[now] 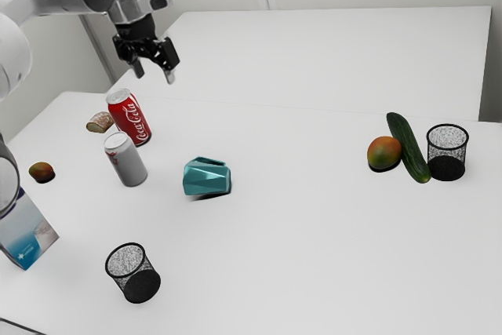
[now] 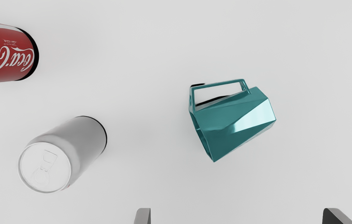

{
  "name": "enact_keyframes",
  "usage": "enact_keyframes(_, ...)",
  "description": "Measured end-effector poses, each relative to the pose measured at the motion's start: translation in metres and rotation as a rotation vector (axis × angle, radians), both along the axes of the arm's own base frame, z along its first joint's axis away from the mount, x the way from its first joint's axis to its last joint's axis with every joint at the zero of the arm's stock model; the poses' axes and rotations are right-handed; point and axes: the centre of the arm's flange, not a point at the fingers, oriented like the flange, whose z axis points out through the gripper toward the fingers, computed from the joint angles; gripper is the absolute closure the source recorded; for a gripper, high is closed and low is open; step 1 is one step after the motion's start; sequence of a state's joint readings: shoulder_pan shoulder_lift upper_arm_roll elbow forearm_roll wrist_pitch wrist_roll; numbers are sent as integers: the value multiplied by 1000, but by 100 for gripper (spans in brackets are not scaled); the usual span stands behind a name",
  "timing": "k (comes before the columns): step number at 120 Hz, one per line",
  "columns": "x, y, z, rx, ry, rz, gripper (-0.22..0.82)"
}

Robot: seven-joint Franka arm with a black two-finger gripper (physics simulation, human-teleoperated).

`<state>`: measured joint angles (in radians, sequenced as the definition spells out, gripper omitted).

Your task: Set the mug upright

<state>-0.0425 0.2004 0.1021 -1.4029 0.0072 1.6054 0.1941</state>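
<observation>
Wide apart, the fingers of our gripper have nothing between them, and we hang well above the table with the mug below and ahead of the fingertips. It lies on its side, its mouth toward the side where the grey can stands, its base pointing away from that can, and its handle on the flank farther from our fingertips. The red can is farther off on the same side as the grey one. We judge the step in hand to be the approach and grasp. The mug's length runs nearly along the line our fingers would close on, so we do well to turn the wrist before going down, until the pads can meet the body across its width. One finger must come down clear of the handle, or it may land on it and roll the mug away. The faceted sides look slick, so we should close slowly on opposite faces and check the hold with a small lift. Then we tip the mouth upward, keeping the swing clear of the grey can, lower until the base sits flat, and only then let go
</observation>
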Motion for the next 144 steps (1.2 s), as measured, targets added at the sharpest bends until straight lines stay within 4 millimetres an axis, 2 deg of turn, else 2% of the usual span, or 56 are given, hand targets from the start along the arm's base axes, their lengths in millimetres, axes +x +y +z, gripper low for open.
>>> enact_keyframes(13,1,0,-2,-7,-10,-4,0)
enact_keyframes(19,2,2,-10,-41,-1,5,0)
enact_keyframes(37,-10,29,-61,-277,80,121,0)
enact_keyframes(46,-8,31,-95,-394,129,170,0)
enact_keyframes(57,-15,26,-137,-512,195,216,0)
enact_keyframes(69,-19,31,-169,-579,231,252,0)
enact_keyframes(89,-11,54,-212,-628,232,296,0)
enact_keyframes(113,7,72,-248,-610,197,302,0)
enact_keyframes(132,12,83,-270,-605,182,310,0)
enact_keyframes(144,12,85,-275,-612,173,309,0)
